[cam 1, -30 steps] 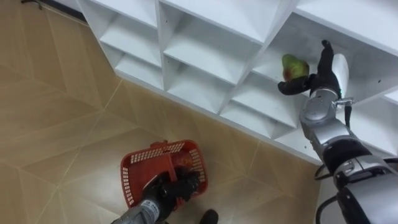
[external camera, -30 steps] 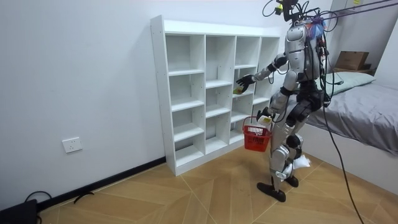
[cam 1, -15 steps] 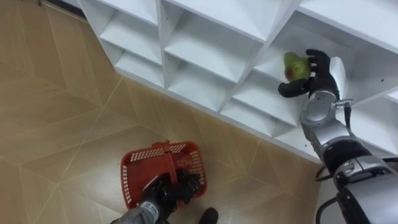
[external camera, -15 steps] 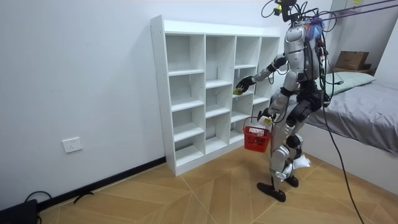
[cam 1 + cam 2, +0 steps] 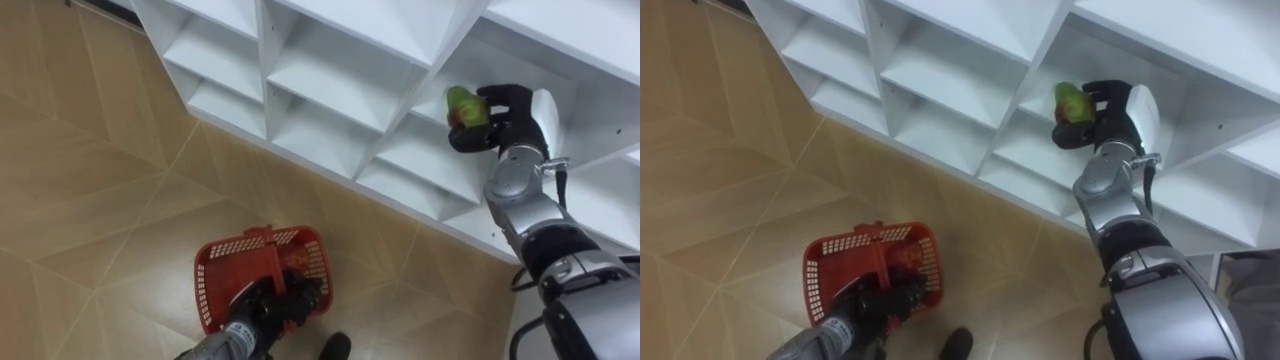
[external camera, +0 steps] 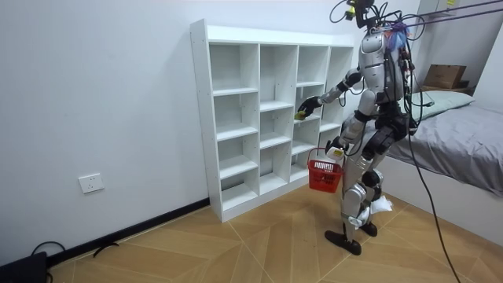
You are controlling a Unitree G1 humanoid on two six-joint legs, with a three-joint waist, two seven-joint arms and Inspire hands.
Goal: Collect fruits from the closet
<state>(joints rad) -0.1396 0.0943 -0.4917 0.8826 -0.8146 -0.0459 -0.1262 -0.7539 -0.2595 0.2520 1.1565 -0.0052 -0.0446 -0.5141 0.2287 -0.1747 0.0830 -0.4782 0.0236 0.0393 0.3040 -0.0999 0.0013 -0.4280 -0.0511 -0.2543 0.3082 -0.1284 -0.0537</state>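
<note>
Right hand closes on a fruit in the closet, basket held low in the left

The robot stands upright on the wooden floor (image 5: 90,200), facing the white closet (image 5: 330,60), with a bed (image 6: 460,137) behind it. Its right arm reaches forward into a compartment that the room view places in the third column from its left, second row from the top. There the right hand (image 5: 512,112) has its fingers and thumb curled round a green fruit (image 5: 461,104) with a reddish blush, which sits at the mouth of that compartment. Whether the fruit rests on the shelf board or is lifted clear of it cannot be told. The left arm hangs down by the robot's side, and the left hand (image 5: 282,300) is clenched round the handle of a red basket (image 5: 212,272), which hangs well above the floor, near the robot's knees and well below the fruit. The neighbouring compartments show bare white boards
</note>
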